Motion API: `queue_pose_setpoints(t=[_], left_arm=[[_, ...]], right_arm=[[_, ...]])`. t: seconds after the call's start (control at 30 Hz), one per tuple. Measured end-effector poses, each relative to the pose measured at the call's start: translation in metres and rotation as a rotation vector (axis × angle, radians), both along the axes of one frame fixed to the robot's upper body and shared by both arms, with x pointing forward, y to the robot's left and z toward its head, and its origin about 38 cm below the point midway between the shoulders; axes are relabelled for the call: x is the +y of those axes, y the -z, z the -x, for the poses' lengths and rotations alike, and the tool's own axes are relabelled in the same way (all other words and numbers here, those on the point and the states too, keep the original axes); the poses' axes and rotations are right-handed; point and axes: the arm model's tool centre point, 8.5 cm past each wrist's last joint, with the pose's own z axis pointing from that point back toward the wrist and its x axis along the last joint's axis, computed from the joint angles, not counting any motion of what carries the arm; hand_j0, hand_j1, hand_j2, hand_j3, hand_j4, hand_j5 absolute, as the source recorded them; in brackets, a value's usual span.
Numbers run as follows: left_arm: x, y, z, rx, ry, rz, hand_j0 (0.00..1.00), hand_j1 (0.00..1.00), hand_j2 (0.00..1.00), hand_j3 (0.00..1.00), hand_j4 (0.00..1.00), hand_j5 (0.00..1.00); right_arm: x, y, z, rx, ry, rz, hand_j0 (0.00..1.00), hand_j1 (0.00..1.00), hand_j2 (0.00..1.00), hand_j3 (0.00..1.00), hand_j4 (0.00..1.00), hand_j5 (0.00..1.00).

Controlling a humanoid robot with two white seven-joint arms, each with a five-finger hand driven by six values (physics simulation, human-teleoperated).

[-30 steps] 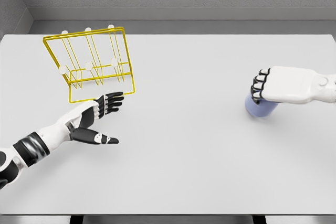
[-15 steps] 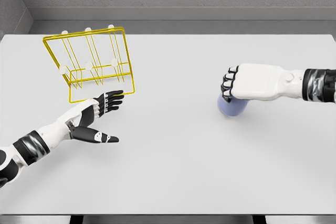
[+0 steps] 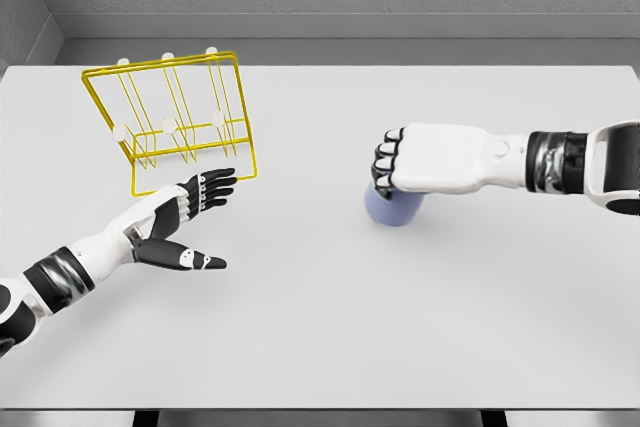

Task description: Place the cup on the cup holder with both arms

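Note:
A pale blue cup (image 3: 392, 209) is near the table's middle, held from above by my right hand (image 3: 400, 165), whose fingers are curled over its top. The hand covers most of the cup; only its lower body shows. The yellow wire cup holder (image 3: 172, 119) with white-tipped pegs stands at the far left of the table. My left hand (image 3: 190, 222) hovers just in front of the holder's base, palm turned inward, fingers spread and thumb out, holding nothing.
The white table (image 3: 330, 327) spans the whole view, with a grey wall behind its far edge. Nothing else lies between the cup and the holder.
My right hand has carried the cup leftward from the table's right side toward the middle. The left hand has stayed where it was.

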Motion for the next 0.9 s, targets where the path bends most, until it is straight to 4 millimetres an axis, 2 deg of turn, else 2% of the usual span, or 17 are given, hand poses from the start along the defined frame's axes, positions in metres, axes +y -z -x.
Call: queue_pose_setpoints(t=[0.17, 0.43, 0.73, 0.9], left_arm=[[0.0, 0.0, 0.0, -0.003, 0.002, -0.002, 1.0, 1.0, 1.0, 1.0, 1.0, 1.0], [-0.001, 0.0, 0.0, -0.004, 0.004, -0.003, 1.0, 1.0, 1.0, 1.0, 1.0, 1.0], [-0.001, 0.0, 0.0, -0.005, 0.004, -0.003, 1.0, 1.0, 1.0, 1.0, 1.0, 1.0], [-0.002, 0.0, 0.0, -0.005, 0.005, 0.0, 1.0, 1.0, 1.0, 1.0, 1.0, 1.0]], right_arm=[[0.022, 0.004, 0.002, 0.012, -0.041, -0.024, 0.45, 0.45, 0.45, 0.45, 0.45, 0.45], [0.048, 0.01, 0.007, 0.032, -0.092, -0.051, 0.45, 0.45, 0.45, 0.45, 0.45, 0.45], [0.072, 0.017, 0.014, 0.055, -0.145, -0.076, 0.44, 0.44, 0.44, 0.44, 0.44, 0.44], [0.078, 0.022, 0.016, 0.06, -0.155, -0.049, 0.45, 0.45, 0.45, 0.45, 0.45, 0.45]])
